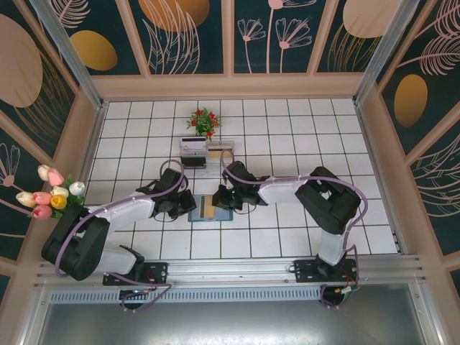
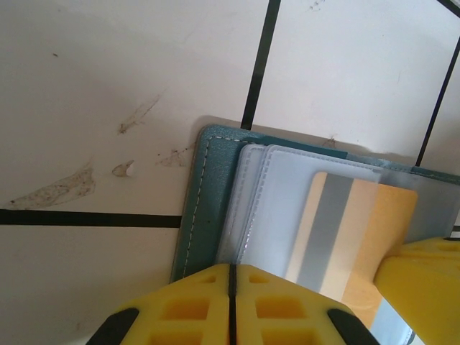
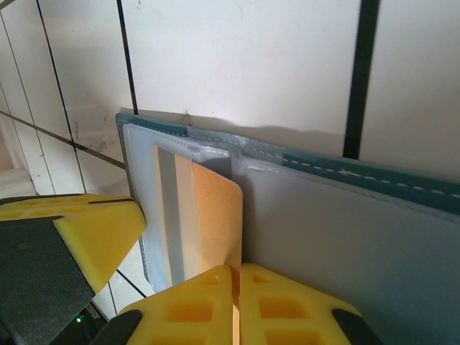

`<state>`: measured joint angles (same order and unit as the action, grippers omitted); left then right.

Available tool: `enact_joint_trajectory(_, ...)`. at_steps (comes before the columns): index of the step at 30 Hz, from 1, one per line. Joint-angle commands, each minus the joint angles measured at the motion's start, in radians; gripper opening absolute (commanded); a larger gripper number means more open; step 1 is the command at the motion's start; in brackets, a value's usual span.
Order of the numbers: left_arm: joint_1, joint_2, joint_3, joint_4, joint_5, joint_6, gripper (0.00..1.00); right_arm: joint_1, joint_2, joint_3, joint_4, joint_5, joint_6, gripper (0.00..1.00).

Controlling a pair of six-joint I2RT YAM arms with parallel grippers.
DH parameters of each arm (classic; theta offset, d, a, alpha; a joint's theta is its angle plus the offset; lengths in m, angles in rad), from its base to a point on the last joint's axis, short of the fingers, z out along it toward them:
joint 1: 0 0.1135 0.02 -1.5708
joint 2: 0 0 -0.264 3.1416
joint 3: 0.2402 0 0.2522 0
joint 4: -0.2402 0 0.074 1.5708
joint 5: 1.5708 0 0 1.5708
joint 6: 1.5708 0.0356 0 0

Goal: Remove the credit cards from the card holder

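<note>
One teal card holder (image 2: 205, 194) is seen lying open and flat on a white-tiled table (image 1: 287, 129) with dark grout lines, near the table's middle, between two black and white robot arms. One credit card (image 2: 359, 237), tan-orange with a silver stripe along it, is seen partly out of the clear plastic sleeves inside the holder; other cards in the sleeves cannot be made out. The left gripper (image 2: 230, 277) is placed at the holder's left edge, its two yellow fingers (image 2: 180, 316) pressed together with only a thin seam between them; whether a layer of the holder is pinched there cannot be told. The right gripper (image 3: 234, 280) is placed at the other side, its two yellow fingers (image 3: 287, 309) closed on the edge of the orange card, a sliver of which is seen in the seam between them. Smudges and scuff marks are seen on the tile just beside the holder. Further back on the table, one clear acrylic rack (image 1: 206, 153) is set, and behind it one small plant with red flowers (image 1: 204, 122). The table is enclosed by pale wooden frames and dark panels painted with gold discs and pale leaf outlines. One bunch of pink, white and yellow tulips (image 1: 54, 192) is fixed at the left wall.
</note>
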<state>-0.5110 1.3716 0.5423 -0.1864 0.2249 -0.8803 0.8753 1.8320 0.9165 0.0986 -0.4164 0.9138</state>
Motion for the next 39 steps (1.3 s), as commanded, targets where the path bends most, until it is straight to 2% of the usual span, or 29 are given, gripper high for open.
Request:
enact_joint_trajectory(1,-0.002,0.011,-0.019,-0.076,-0.052,0.013,0.09,-0.009,-0.034,-0.027,-0.07,0.025,-0.029,0.1)
enact_joint_trajectory(4,-0.003,-0.007,0.01,-0.076,-0.035,0.028,0.1,-0.01,-0.029,-0.021,-0.068,0.021,-0.033,0.1)
enact_joint_trajectory(10,-0.002,-0.077,0.064,-0.031,0.072,0.049,0.11,-0.01,-0.02,-0.011,-0.055,0.011,-0.03,0.09)
enact_joint_trajectory(14,-0.011,-0.059,0.058,0.016,0.102,0.039,0.1,-0.01,-0.017,-0.01,-0.051,0.01,-0.028,0.08)
enact_joint_trajectory(20,-0.023,0.022,0.052,0.012,0.09,0.039,0.09,-0.01,-0.021,-0.007,-0.056,0.014,-0.029,0.07)
enact_joint_trajectory(27,-0.021,0.051,0.034,-0.066,0.003,0.059,0.06,-0.016,-0.043,-0.023,-0.063,0.02,-0.047,0.03)
enact_joint_trajectory(35,-0.022,0.078,0.032,-0.062,0.001,0.06,0.05,-0.051,-0.121,-0.086,-0.011,-0.025,-0.086,0.0)
enact_joint_trajectory(39,-0.022,0.079,0.051,-0.061,0.017,0.066,0.07,-0.062,-0.156,-0.08,-0.053,-0.028,-0.11,0.0)
